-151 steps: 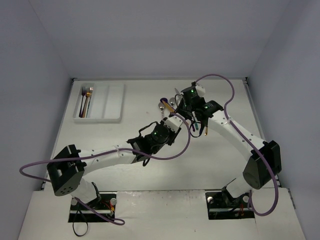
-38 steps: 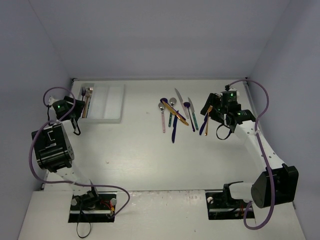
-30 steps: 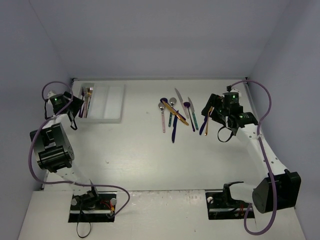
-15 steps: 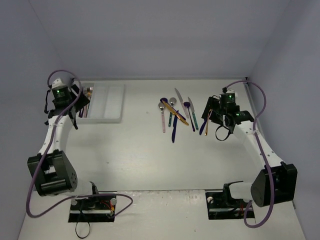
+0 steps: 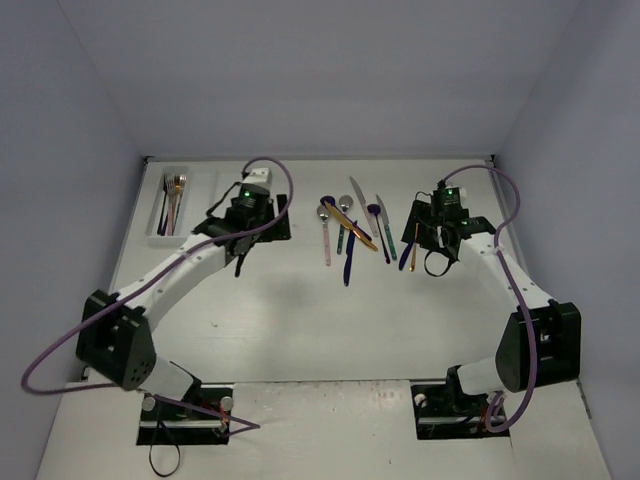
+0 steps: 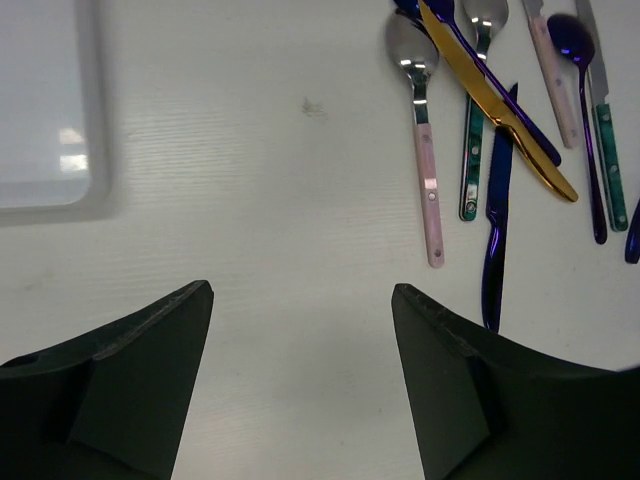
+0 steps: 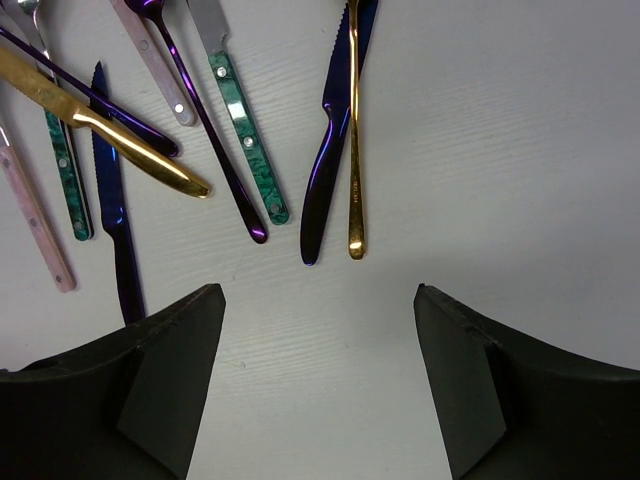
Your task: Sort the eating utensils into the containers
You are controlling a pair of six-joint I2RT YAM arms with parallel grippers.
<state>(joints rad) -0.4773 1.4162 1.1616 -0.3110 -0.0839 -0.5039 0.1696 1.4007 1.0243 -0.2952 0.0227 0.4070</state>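
Left end effector (image 6: 300, 295): spread, empty; I'd centre it over the pink-handled spoon (image 6: 427, 180).
Right end effector (image 7: 318, 292): spread, empty; I'd pinch the gold utensil (image 7: 353, 150), possibly touching the blue knife (image 7: 320, 195).

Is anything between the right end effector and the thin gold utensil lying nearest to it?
Nothing visible does. The right end effector is open, just short of the gold utensil, whose far part overlaps a dark blue knife.

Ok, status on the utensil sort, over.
Left pincer open, empty; right pincer open, empty. Few sorted utensils in left compartment of tray; roughly ten loose utensils mid-table. Nothing blocking them.
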